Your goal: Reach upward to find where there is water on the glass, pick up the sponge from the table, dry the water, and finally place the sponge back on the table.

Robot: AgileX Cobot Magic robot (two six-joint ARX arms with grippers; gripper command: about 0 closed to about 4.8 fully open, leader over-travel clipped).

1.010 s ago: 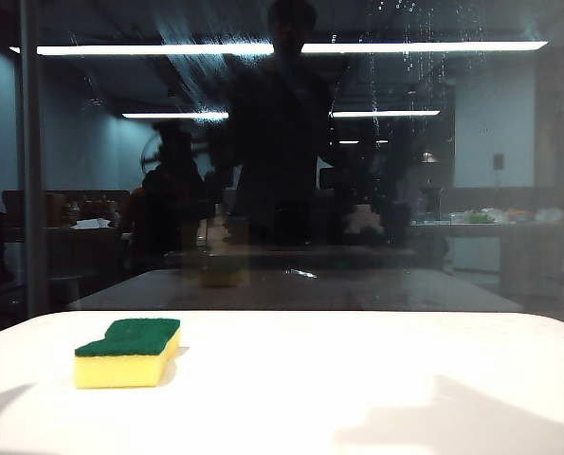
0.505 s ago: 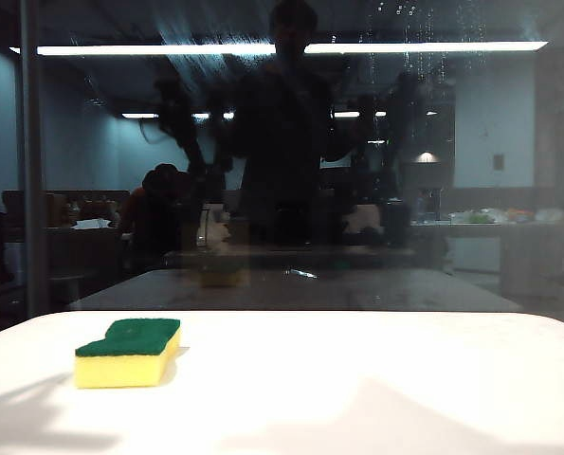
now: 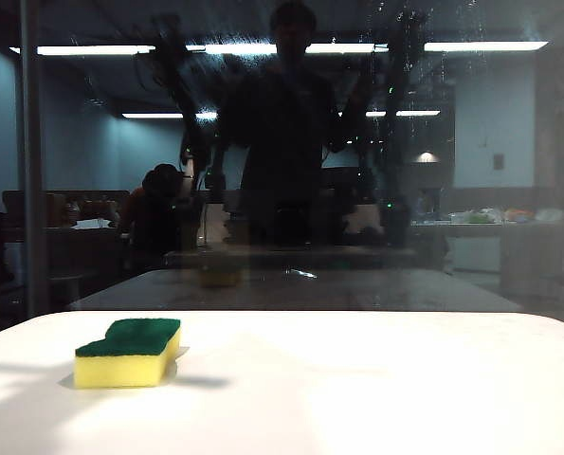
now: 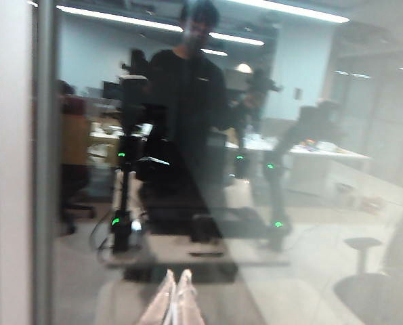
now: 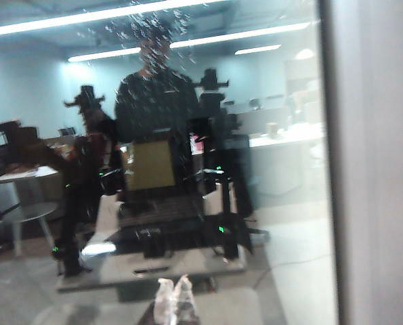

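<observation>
Water (image 5: 143,30) was the thing being hunted for here: fine pale droplets speckled the glass (image 5: 255,81) high up, around 12 o'clock in the right wrist view, with more specks near 1 o'clock at the top of the pane in the exterior view. So I'd call this the search step, both arms raised and looking at the pane. Left tool (image 4: 174,301) sat low at 6 o'clock in its own view, tips pressed together, holding nothing. Right tool (image 5: 173,298) looked the same, narrowed right down and empty. Neither arm showed directly in the exterior view, only as dark reflections. Sponge (image 3: 128,354) lay untouched on the white bench (image 3: 405,379), about 8 o'clock from the middle of the exterior view, green side up, well apart from both tools. Next move, I reckon, calls for one arm to come down, spread its tips wide, and straddle the sponge's narrow waist before carrying it up to the droplets.
</observation>
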